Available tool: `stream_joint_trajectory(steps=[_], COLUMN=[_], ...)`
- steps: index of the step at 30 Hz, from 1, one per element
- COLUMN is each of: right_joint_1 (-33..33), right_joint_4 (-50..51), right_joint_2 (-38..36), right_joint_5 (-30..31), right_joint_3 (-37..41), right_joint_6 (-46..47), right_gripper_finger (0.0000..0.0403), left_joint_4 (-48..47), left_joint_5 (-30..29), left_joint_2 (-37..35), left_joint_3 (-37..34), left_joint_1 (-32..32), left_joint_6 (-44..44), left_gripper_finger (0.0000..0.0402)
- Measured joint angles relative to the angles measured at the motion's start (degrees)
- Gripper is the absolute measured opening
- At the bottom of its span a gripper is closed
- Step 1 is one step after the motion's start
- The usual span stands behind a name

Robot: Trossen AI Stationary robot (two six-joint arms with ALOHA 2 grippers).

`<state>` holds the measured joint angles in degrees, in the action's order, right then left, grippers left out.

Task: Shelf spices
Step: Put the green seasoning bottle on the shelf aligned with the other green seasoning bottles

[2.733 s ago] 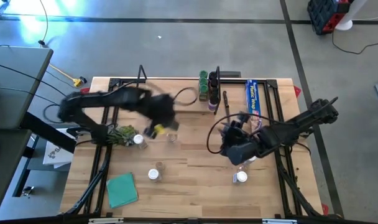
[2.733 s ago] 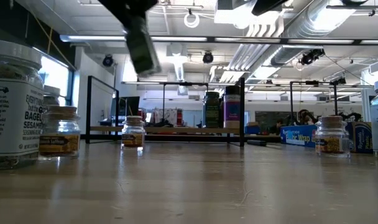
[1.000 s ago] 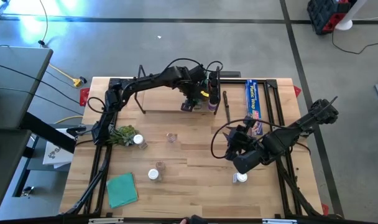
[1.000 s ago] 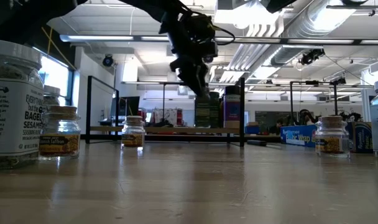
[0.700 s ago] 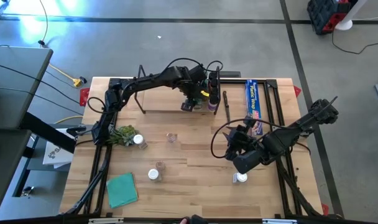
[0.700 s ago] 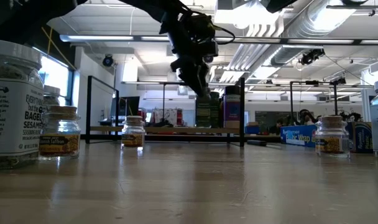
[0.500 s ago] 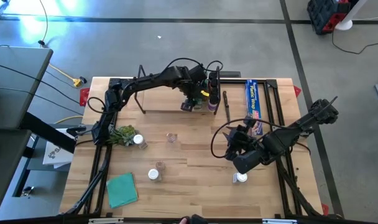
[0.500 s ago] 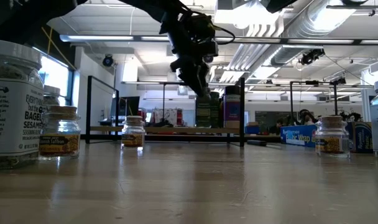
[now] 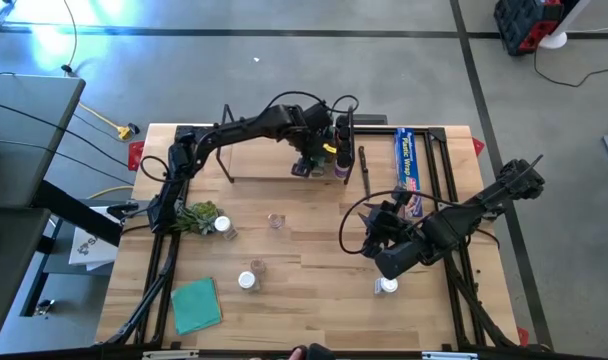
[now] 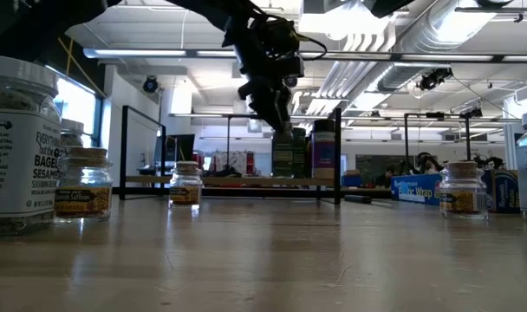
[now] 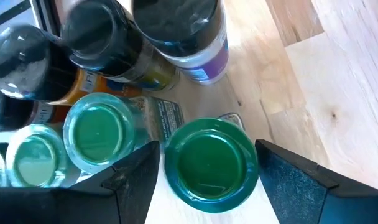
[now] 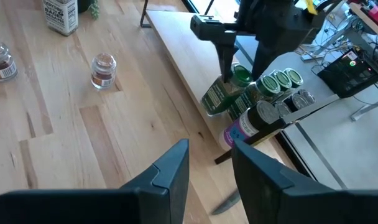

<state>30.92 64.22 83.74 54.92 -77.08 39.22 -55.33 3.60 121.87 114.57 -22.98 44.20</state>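
the pale wooden tabletop [image 9: 314, 250] is planked, its grain plain and its finish smooth with a soft sheen at table height. the light-wood shelf board [image 11: 363, 81] is matt. the clear jar with the round green lid [image 11: 211, 163] looks like glossy plastic or glass; the lid is smooth and faintly shiny. the dark-lidded jar with the purple paper label [image 11: 189, 34] has a glossy cap. the left gripper's dark fingers [image 11: 295, 186] look like matt moulded plastic.
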Motion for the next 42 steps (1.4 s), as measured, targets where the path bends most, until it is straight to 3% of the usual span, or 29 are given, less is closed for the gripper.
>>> stream_joint_trajectory(steps=[8, 13, 16, 19, 28, 35, 42], right_joint_1=[0.0, 0.0, 0.0, 0.0, 0.42, 2.1, 2.62], right_joint_4=[-0.02, -0.04, -0.02, 0.0, 0.43, 0.55, 0.49], right_joint_2=[0.0, 0.0, 0.0, 0.0, 0.0, 0.0, 0.0], right_joint_5=[0.0, 0.0, 0.0, 0.0, -0.68, -0.68, 1.26], right_joint_3=[0.0, 0.0, 0.0, 0.0, -0.02, -0.02, -0.02], right_joint_6=[-0.09, -0.16, -0.17, -0.17, -0.2, -0.05, -0.02], right_gripper_finger=[0.0117, 0.0117, 0.0117, 0.0117, 0.0117, 0.0117, 0.0117], left_joint_4=[-1.67, -9.06, -14.12, -19.51, -13.6, -2.16, 9.63], left_joint_5=[0.04, 0.35, 3.15, 5.35, 5.38, 4.85, 4.72], left_joint_2=[-0.16, -0.39, -1.08, -1.04, -2.53, -3.21, -3.35], left_joint_3=[5.8, 10.57, 10.73, 10.63, -3.51, -14.94, -20.14], left_joint_1=[0.0, -0.01, -0.69, -1.65, -2.32, -1.78, -1.35], left_joint_6=[-0.43, -1.32, -3.94, -6.67, -12.09, -17.65, -22.67], left_gripper_finger=[0.026, 0.0256, 0.0234, 0.0187, 0.0011, 0.0009, 0.0003])
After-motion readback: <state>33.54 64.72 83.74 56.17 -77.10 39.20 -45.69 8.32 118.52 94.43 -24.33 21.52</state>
